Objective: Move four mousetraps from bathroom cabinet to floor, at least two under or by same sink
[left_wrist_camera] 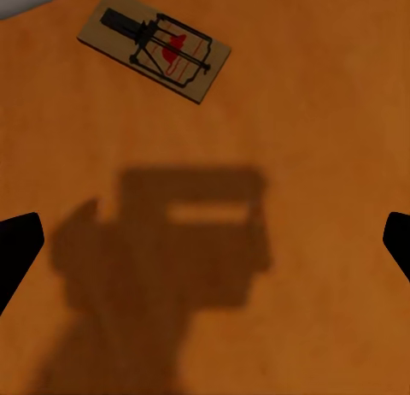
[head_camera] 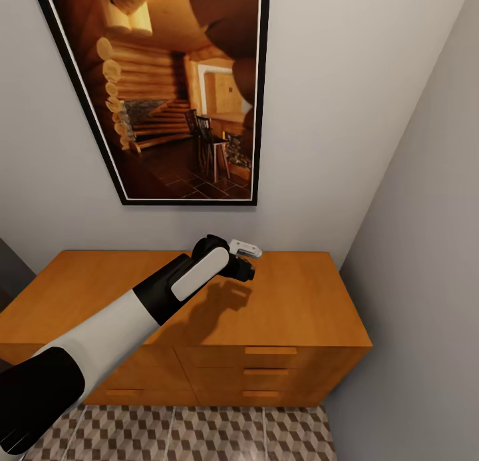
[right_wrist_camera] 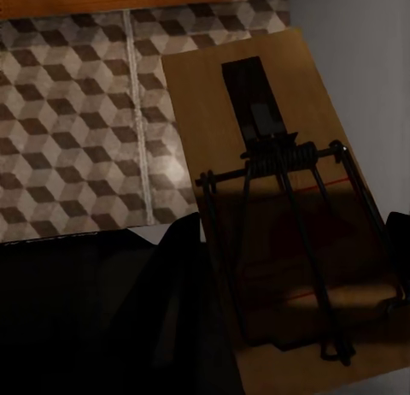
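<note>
My left gripper (head_camera: pixel 243 269) hovers over the top of the orange-brown cabinet (head_camera: pixel 293 301). In the left wrist view it is open, its dark fingertips (left_wrist_camera: pixel 17 250) far apart at the frame's sides. A tan mousetrap (left_wrist_camera: pixel 154 46) with black wire and a red spot lies flat on the cabinet top (left_wrist_camera: pixel 325 156), ahead of the fingers and apart from them. My right gripper (right_wrist_camera: pixel 290 275) is shut on a second mousetrap (right_wrist_camera: pixel 282 207), held tilted above the cube-patterned bathroom floor (right_wrist_camera: pixel 77 113). The sink is out of view.
A large framed picture (head_camera: pixel 173 88) hangs on the white wall above the cabinet. A grey side wall (head_camera: pixel 426 248) stands close on the cabinet's right. Drawer fronts with bar handles (head_camera: pixel 269 350) face me, and patterned floor tiles (head_camera: pixel 199 434) lie below them.
</note>
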Robot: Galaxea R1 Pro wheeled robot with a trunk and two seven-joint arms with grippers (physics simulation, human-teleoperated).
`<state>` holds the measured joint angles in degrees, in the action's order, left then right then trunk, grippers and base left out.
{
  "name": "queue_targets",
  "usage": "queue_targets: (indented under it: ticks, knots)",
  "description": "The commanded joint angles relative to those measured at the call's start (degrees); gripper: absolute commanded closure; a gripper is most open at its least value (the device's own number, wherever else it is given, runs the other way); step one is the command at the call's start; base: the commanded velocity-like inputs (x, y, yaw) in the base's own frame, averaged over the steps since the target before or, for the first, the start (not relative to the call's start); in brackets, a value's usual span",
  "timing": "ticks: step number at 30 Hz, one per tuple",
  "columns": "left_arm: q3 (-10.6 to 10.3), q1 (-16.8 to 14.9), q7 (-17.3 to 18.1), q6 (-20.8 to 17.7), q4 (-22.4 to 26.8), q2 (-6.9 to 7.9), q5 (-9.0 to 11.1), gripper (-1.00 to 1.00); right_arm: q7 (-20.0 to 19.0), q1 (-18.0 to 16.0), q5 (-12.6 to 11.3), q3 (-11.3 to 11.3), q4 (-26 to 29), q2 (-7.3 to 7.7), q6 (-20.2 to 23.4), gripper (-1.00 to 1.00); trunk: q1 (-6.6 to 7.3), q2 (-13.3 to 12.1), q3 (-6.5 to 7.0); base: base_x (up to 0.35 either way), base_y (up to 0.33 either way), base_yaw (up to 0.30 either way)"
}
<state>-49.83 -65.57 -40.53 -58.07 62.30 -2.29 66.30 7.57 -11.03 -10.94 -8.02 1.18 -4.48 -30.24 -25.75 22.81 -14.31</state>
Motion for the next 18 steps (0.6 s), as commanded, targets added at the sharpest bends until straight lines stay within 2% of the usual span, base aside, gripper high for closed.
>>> queue_targets:
  ticks: [1, 18]
  knots:
    - [-0.1, -0.1, -0.6, 0.0, 0.0, 0.01, 0.6, -1.00, 0.2, 0.0, -0.6, -0.5, 0.0, -0.01, -0.2, 1.00, -0.03, 0.1, -0.11, 0.000, 0.000, 0.000]
    - [-0.1, 0.0, -0.6, 0.0, -0.5, 0.01, 0.6, -1.00, 0.3, 0.0, -0.5, -0.5, 0.0, 0.02, -0.2, 1.00, -0.03, 0.1, -0.11, 0.000, 0.000, 0.000]
